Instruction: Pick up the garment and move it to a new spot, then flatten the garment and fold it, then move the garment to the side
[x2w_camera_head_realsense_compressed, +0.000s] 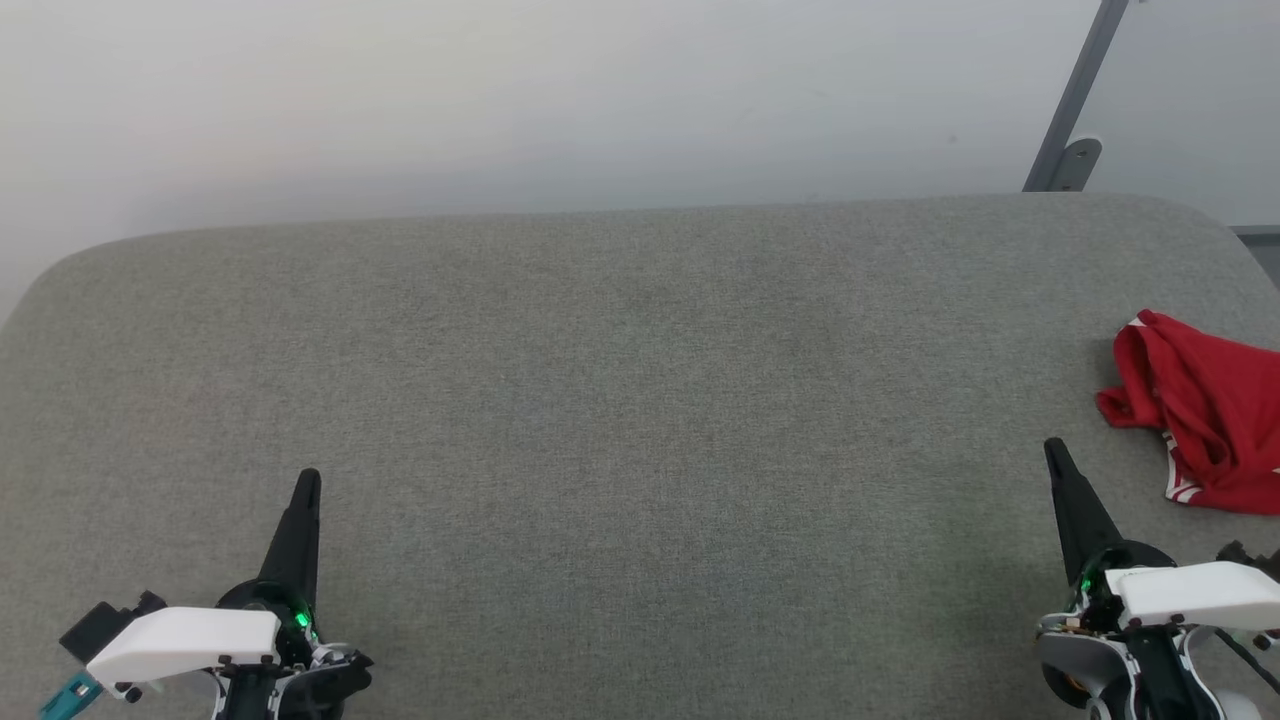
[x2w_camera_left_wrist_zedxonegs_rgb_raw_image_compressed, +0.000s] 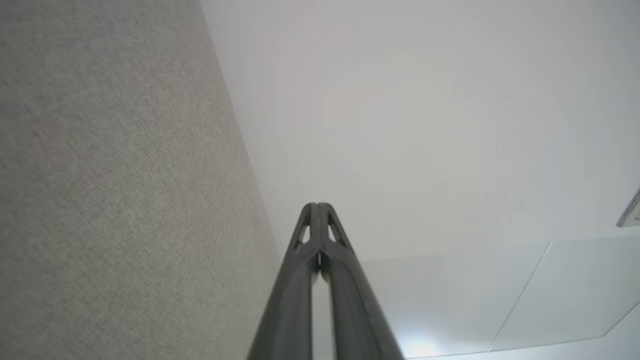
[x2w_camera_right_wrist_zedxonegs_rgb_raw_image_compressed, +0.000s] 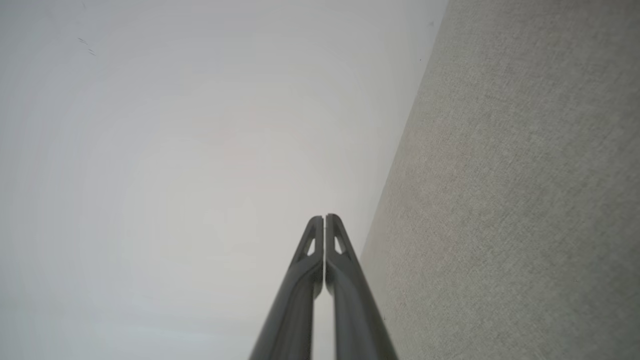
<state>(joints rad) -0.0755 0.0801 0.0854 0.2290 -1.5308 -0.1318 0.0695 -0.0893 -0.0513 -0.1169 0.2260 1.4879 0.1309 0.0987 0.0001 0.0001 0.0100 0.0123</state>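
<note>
The garment (x2w_camera_head_realsense_compressed: 1205, 410), a red shirt with white striped trim, lies crumpled at the right edge of the grey fabric table (x2w_camera_head_realsense_compressed: 620, 400), partly cut off by the head view's border. My right gripper (x2w_camera_head_realsense_compressed: 1053, 450) hovers just left of it, shut and holding nothing, a short gap away. At the lower left my left gripper (x2w_camera_head_realsense_compressed: 309, 478) is shut too, far from the garment. In the wrist views both pairs of fingers, the left gripper (x2w_camera_left_wrist_zedxonegs_rgb_raw_image_compressed: 317, 205) and the right gripper (x2w_camera_right_wrist_zedxonegs_rgb_raw_image_compressed: 324, 217), press together and point past the table edge toward a pale wall.
The table's rounded far edge (x2w_camera_head_realsense_compressed: 600, 212) meets a pale wall. A grey metal strut (x2w_camera_head_realsense_compressed: 1075, 110) rises at the back right corner. Bare fabric surface (x2w_camera_head_realsense_compressed: 640, 450) spreads between the two grippers.
</note>
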